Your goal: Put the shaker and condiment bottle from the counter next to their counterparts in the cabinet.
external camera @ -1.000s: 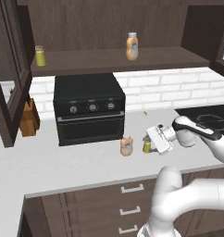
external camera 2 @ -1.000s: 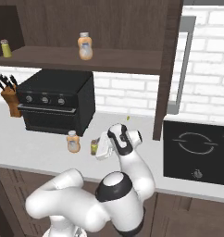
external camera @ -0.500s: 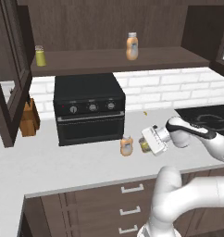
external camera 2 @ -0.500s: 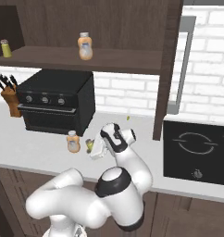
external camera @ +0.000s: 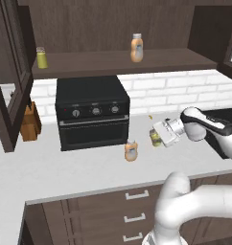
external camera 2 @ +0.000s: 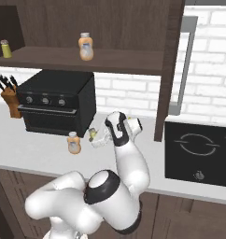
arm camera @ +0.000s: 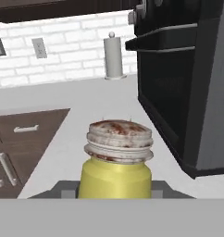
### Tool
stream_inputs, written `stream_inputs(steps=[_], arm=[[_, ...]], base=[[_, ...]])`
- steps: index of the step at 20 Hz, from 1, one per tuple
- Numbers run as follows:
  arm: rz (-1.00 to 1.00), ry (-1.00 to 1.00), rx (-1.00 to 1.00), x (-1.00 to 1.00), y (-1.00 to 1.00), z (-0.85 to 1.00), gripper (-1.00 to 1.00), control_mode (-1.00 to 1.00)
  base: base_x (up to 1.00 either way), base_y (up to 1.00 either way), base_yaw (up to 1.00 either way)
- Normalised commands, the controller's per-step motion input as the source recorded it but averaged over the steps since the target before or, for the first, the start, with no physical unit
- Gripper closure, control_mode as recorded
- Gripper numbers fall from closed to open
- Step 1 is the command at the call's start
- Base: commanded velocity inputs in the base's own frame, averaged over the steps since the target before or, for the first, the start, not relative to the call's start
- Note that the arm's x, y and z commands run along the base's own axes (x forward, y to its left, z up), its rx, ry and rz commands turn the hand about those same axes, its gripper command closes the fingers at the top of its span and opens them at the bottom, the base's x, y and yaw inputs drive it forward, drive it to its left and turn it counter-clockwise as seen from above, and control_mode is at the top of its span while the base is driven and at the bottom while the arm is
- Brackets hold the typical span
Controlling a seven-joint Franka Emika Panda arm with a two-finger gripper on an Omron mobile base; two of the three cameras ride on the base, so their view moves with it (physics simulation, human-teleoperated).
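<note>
Neither item is sitting in the cabinet (external camera: 113, 28) yet, so the task is standing near its start. The counterparts are waiting on the shelf: the second shaker (external camera: 41, 57) at the upper left of the left base view, the second orange bottle (external camera: 136, 48) at upper centre. The condiment bottle (external camera: 131, 150) is standing untouched on the table (external camera: 51, 177), just in front of the black oven (external camera: 91, 112), lower centre of the frame. The pincer (external camera: 158, 136) is working at the shaker (external camera: 155, 138), right of centre; in the hand view the shaker (arm camera: 117, 162) is filling the lower centre, cap toward the camera, sitting between the finger tips. Whether the jaws are pressing on it or merely flanking it, I cannot tell. Against the earlier frames, the hand is now further up and back in the frame and the shaker, already right at the fingers then, has moved up with it. Remaining, by my judgement: lifting and shelving the shaker, then the same for the bottle.
</note>
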Motion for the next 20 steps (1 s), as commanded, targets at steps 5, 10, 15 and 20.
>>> stream_inputs(steps=[5,10,15,20], arm=[[-0.23,-0.05,0.02,-0.77,0.07,0.84,1.0,-1.0],[-0.34,-0.34,0.05,-1.0,0.8,0.56,1.0,-1.0],[-0.43,-0.38,0.06,-0.9,0.98,0.73,1.0,-1.0],[-0.37,-0.18,0.14,-0.5,0.35,1.0,1.0,-1.0]], base=[[0.0,0.0,0.0],[0.0,0.0,0.0],[0.0,0.0,0.0],[0.0,0.0,0.0]])
